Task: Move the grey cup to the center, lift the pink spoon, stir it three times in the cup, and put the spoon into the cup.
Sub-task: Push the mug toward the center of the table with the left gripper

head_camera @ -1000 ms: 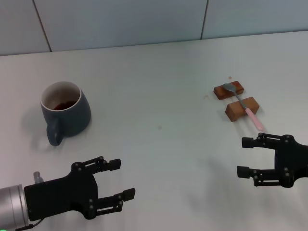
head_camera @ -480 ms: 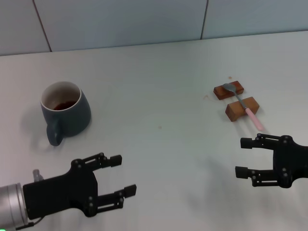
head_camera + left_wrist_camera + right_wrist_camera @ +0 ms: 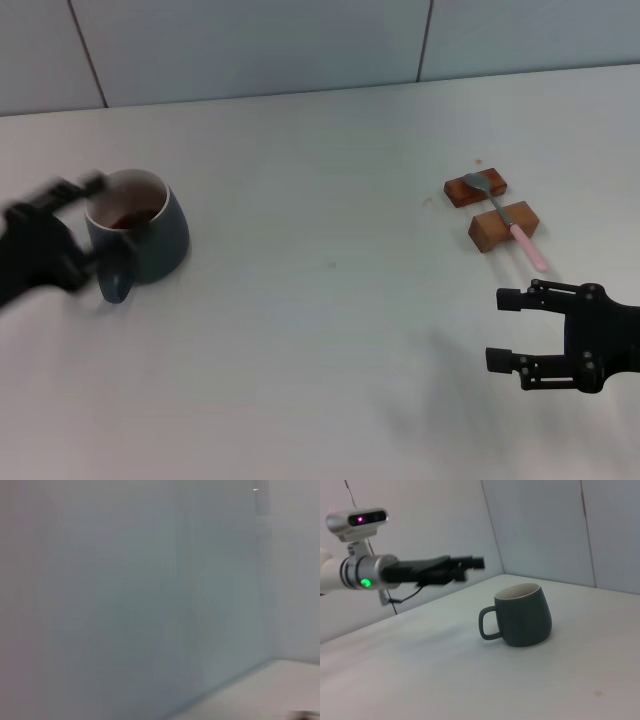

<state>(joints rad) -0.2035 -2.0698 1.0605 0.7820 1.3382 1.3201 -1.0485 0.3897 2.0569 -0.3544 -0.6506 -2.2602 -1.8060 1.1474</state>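
Step in hand looks like the first one: getting the grey cup (image 3: pixel 136 236) to the center. It sits at the far left of the white table (image 3: pixel 320 330), upright, dark liquid inside, handle toward the near edge. The left gripper (image 3: pixel 45 240) is just beside the cup on its left, blurred in the head view; the right wrist view shows it (image 3: pixel 451 568) above and to the side of the mug, not touching, and I cannot tell how wide its fingers are. The right gripper (image 3: pixel 508 327) hovers low at near right, fingers spread wide, holding nothing. The pink spoon (image 3: pixel 508 218) lies untouched across two wooden blocks (image 3: pixel 490 208) at right. Next move, I judge: close on the cup body or handle and keep it level so nothing spills.
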